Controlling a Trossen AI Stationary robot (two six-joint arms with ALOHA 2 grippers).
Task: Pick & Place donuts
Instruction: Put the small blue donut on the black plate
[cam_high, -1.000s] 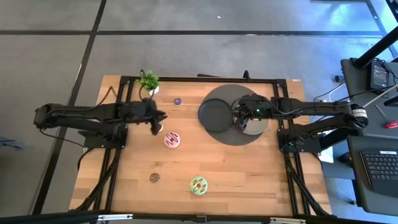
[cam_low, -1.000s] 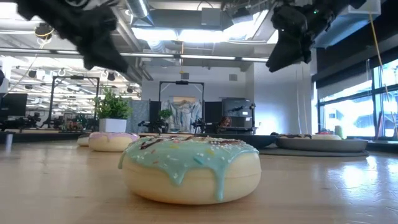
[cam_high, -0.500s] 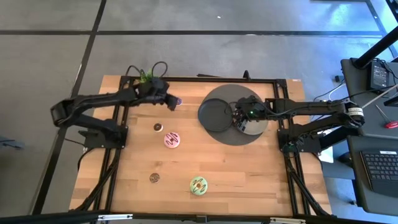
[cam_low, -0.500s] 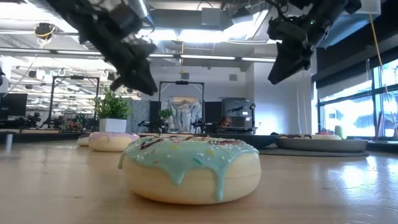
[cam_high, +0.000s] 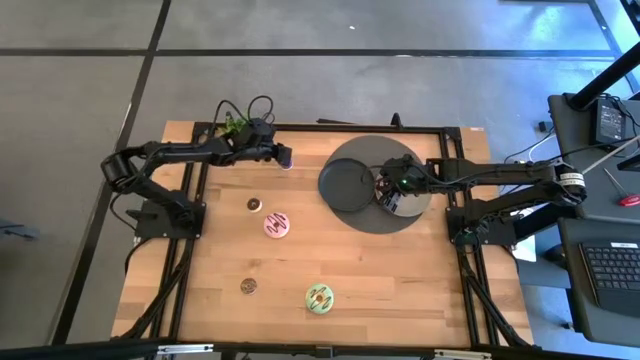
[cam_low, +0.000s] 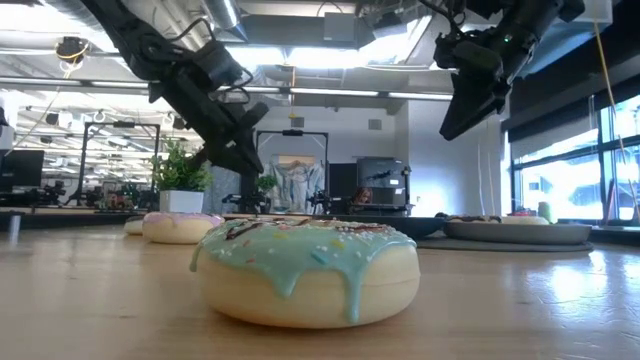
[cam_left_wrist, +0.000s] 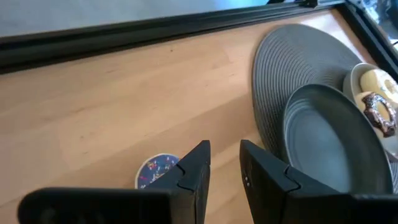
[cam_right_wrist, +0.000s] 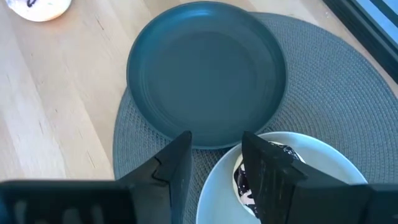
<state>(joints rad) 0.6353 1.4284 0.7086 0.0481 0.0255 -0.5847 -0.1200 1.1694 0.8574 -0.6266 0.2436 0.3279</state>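
The left gripper (cam_left_wrist: 224, 163) hovers near the desk's far edge, just beside the purple mini donut (cam_left_wrist: 157, 170), its jaws spread only a little. To grasp well, it should centre over the mini and open wider before it goes down. The right gripper (cam_right_wrist: 214, 158) hangs over the white plate (cam_right_wrist: 323, 171) with the chocolate donut (cam_right_wrist: 245, 180), jaws spread, holding nothing. The pink donut (cam_high: 277, 225) and green donut (cam_high: 320, 297) wait on the wood.

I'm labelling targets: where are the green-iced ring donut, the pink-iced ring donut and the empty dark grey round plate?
green-iced ring donut (cam_high: 319, 296): high view, on its icing.
pink-iced ring donut (cam_high: 277, 225): high view, on its icing.
empty dark grey round plate (cam_right_wrist: 205, 71): right wrist view, its bare centre.
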